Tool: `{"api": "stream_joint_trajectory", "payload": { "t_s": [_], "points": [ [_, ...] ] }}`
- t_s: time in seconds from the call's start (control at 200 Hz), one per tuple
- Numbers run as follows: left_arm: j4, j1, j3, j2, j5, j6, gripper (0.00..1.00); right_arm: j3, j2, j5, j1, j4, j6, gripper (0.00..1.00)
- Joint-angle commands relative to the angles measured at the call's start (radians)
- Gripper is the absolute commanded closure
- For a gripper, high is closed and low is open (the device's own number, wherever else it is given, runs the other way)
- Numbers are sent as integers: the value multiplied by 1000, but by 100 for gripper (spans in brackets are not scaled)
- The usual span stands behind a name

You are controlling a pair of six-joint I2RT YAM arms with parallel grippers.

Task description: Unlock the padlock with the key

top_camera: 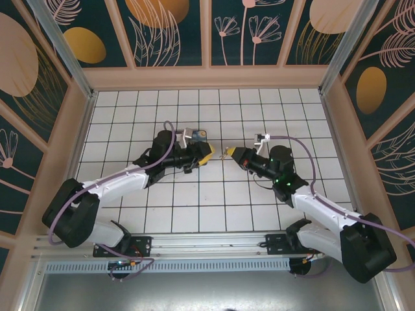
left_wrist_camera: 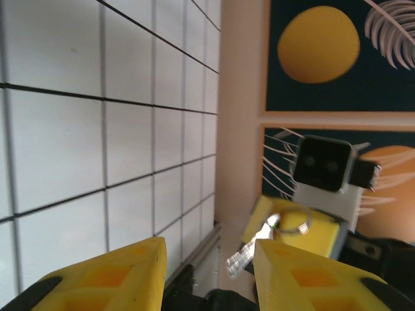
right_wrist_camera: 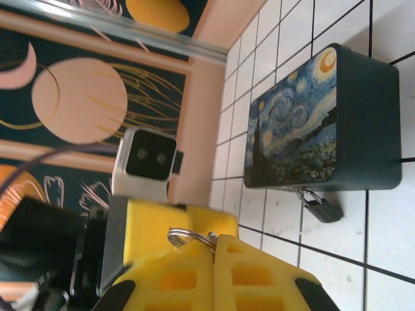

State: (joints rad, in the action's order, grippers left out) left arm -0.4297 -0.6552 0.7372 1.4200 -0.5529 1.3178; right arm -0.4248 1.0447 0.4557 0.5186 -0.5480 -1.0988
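Grip: right gripper [right_wrist_camera: 213, 249] closed on the key [right_wrist_camera: 189, 235], a light, stiff, slippery bunch, by its ring; left gripper [left_wrist_camera: 207, 251] part-open, empty. Beyond, the small rigid padlock [right_wrist_camera: 321, 208] hangs on the box [right_wrist_camera: 324, 123]; steady its body.

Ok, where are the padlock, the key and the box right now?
padlock [right_wrist_camera: 322, 208], right wrist view, on its dark body.
key [left_wrist_camera: 241, 258], left wrist view, on the blade.
box [right_wrist_camera: 298, 123], right wrist view, on its painted face.
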Motion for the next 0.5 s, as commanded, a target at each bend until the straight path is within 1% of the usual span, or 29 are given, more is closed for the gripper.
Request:
{"api": "stream_joint_trajectory", "payload": {
  "t_s": [0.0, 0.125, 0.36, 0.425, 0.495],
  "points": [
    [-181, -13, -25, -17, -26, 88, 62, 15, 9, -52, -6, -105, -102, 100],
    [-269, -26, -30, 19, -50, 122, 63, 15, 28, -34, -5, -143, -133, 100],
    [-313, -30, -45, 27, -53, 141, 68, 3, 44, -3, -2, -158, -145, 100],
    [-278, -29, -33, 23, -50, 124, 68, 6, 46, 3, -2, -174, -153, 100],
    [-163, -30, -6, 13, -27, 67, 69, 6, 42, 2, -3, -170, -146, 100]
  ]
}}
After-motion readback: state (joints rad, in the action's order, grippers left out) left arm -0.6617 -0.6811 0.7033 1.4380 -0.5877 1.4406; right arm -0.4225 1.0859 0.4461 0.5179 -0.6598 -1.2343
